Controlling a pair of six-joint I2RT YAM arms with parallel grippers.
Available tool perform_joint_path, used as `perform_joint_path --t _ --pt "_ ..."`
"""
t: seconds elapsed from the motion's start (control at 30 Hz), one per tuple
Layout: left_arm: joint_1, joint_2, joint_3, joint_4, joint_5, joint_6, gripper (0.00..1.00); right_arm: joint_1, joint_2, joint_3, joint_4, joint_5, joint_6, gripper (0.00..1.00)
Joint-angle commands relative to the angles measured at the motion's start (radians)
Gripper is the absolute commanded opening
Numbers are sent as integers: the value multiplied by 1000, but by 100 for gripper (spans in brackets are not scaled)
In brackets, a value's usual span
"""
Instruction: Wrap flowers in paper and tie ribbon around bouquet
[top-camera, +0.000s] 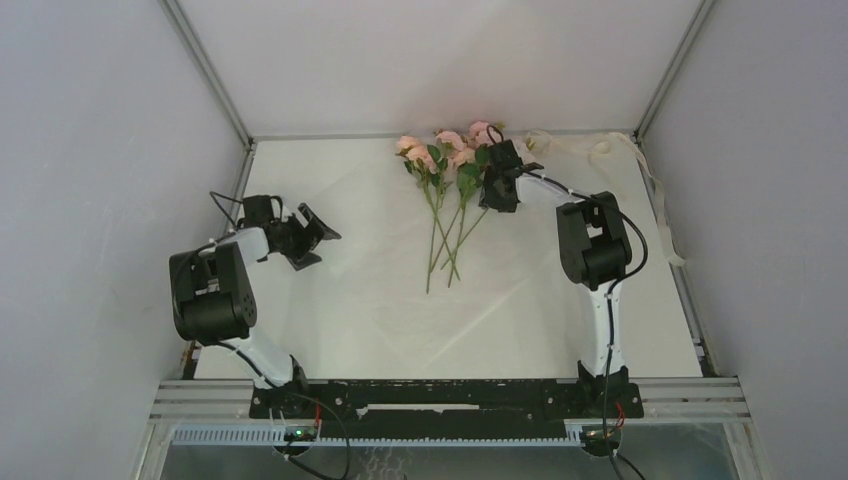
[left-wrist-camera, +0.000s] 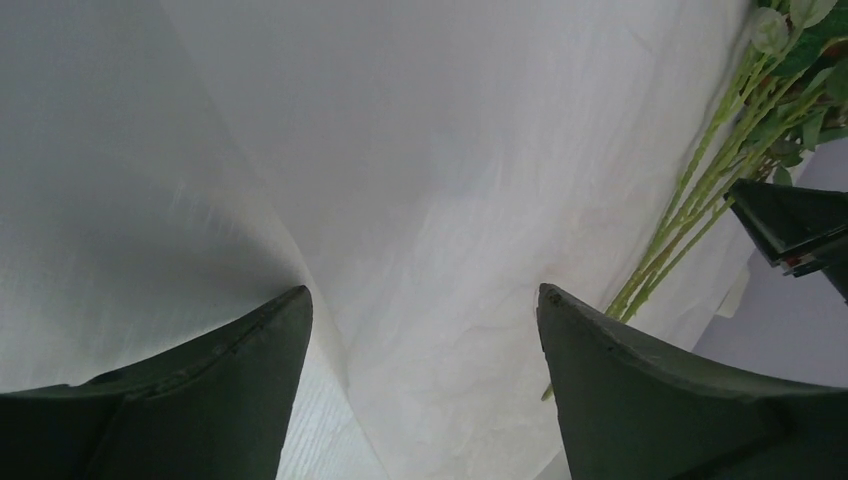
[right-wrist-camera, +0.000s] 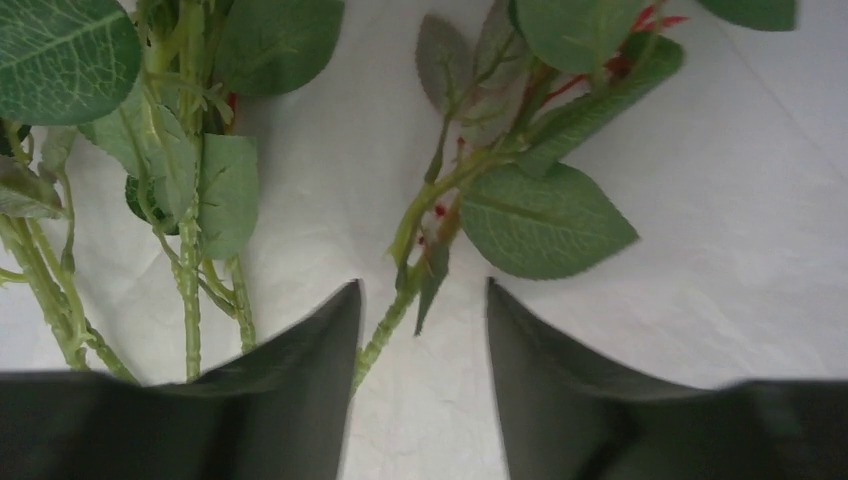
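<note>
Both released; left gripper (left-wrist-camera: 422, 290) idle, right gripper (right-wrist-camera: 422, 285) straddles a stem (right-wrist-camera: 378, 335) near far edge of desk (left-wrist-camera: 315, 450). Closing could snag paper (right-wrist-camera: 700, 300).

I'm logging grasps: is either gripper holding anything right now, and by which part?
Nothing is gripped. The right gripper straddles one flower stem, jaws apart; the left gripper hangs open over the paper.

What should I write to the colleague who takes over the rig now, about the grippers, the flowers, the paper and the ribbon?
Left gripper: open above bare paper, holding nothing.
Right gripper: open, jaws either side of one stem, not clamped.
Flowers lie loose on the flat paper; ribbon lies at the far right corner.
Done: flowers laid out. Left: wrap, then tie.
</note>
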Motion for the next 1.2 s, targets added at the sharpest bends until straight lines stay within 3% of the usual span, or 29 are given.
perform_joint_path --t 0.0,0.07,0.2,0.3,0.5,0.67,0.8,0.97,1.0,1.07,1.1,1.17 --pt "-2 16 -60 21 -26 0 84 -3 16 56 2 -59 20 45" --pt "-2 20 -58 22 -20 -1 72 -8 20 37 7 -66 18 32" --pt "-2 34 -65 31 11 -14 25 -29 -17 -3 -4 -39 -10 3" --pt "-3 40 -68 30 25 -17 1 -42 -98 -60 -8 40 -49 0" --pt "-3 24 -72 26 30 -20 0 -27 -313 -183 0 70 -121 0" --pt "-3 24 -71 25 44 -24 0 108 -425 -211 92 101 -132 0" --pt "-2 27 -73 21 42 -25 0 208 -353 -153 220 86 -125 0" --pt "-3 5 -79 20 32 -23 0 220 -101 74 154 47 -29 0" --pt "-2 1 -81 21 31 -23 0 219 -63 110 137 40 -20 8" --pt "-2 -5 -83 20 34 -23 0 215 -16 175 100 32 -9 38" --pt "-2 -7 -84 19 33 -23 0 214 -4 198 74 37 -9 47" --pt "-2 -6 -87 18 35 -24 0 213 -16 206 39 57 -16 56"
